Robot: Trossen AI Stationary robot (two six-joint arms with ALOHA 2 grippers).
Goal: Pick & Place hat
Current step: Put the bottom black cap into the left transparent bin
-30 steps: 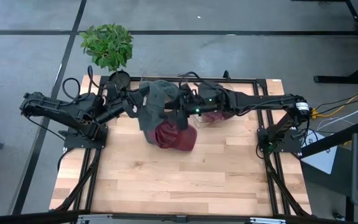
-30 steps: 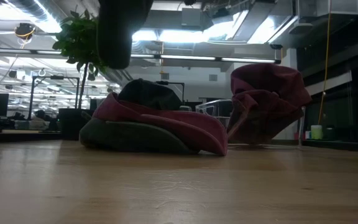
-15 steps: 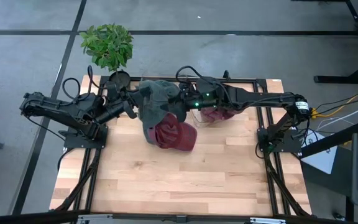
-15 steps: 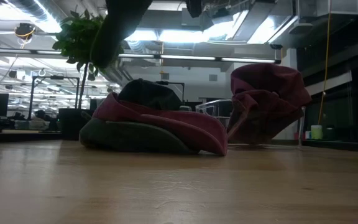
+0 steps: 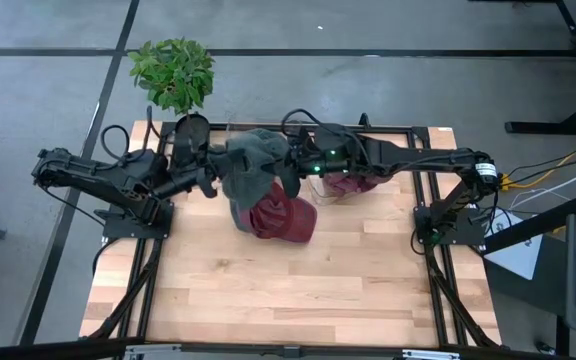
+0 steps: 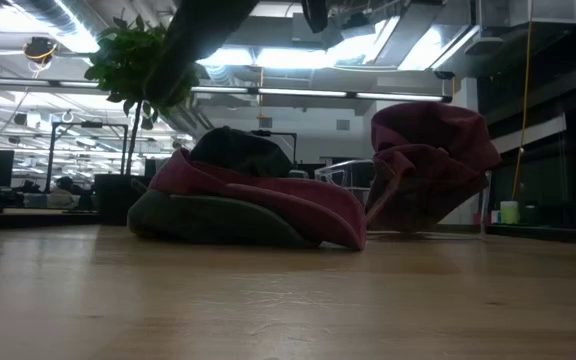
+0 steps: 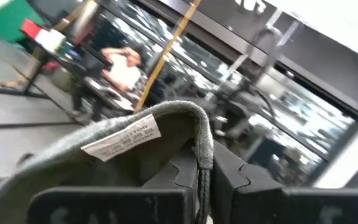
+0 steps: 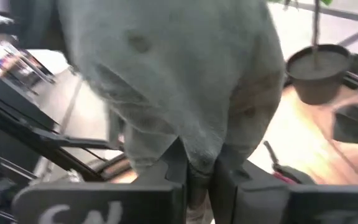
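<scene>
High view: four hats can be counted. One grey hat (image 5: 253, 160) is held up above the table (image 5: 268, 290), at about 12 o'clock from the table's middle. One dark red hat (image 5: 283, 218) lies flat on another, darker hat just below it, toward 6 o'clock. A second dark red hat (image 5: 353, 183) is seen at about 2 o'clock, partly hidden under the right arm. Two arms are seen, and one potted plant (image 5: 173, 72) at 11 o'clock.

The grey hat is pinched from both sides. The left gripper (image 5: 211, 172) is clenched on its edge at 9 o'clock, where a white label (image 7: 122, 139) is sewn inside the band. The right gripper (image 5: 290, 167) is closed on the soft cloth at 3 o'clock, and the fingers (image 8: 178, 163) are seen squeezing a fold.

A second ago the right gripper was wide apart next to the hat; now it has been shut on the cloth. The grey hat has been bunched up. The red hats have not been moved.

The grey hat is soft, floppy cloth with a stitched rim. In the low view the flat red hat (image 6: 258, 205) looks like a low mound, with a darker brim underneath. The table is made of pale wood planks.
</scene>
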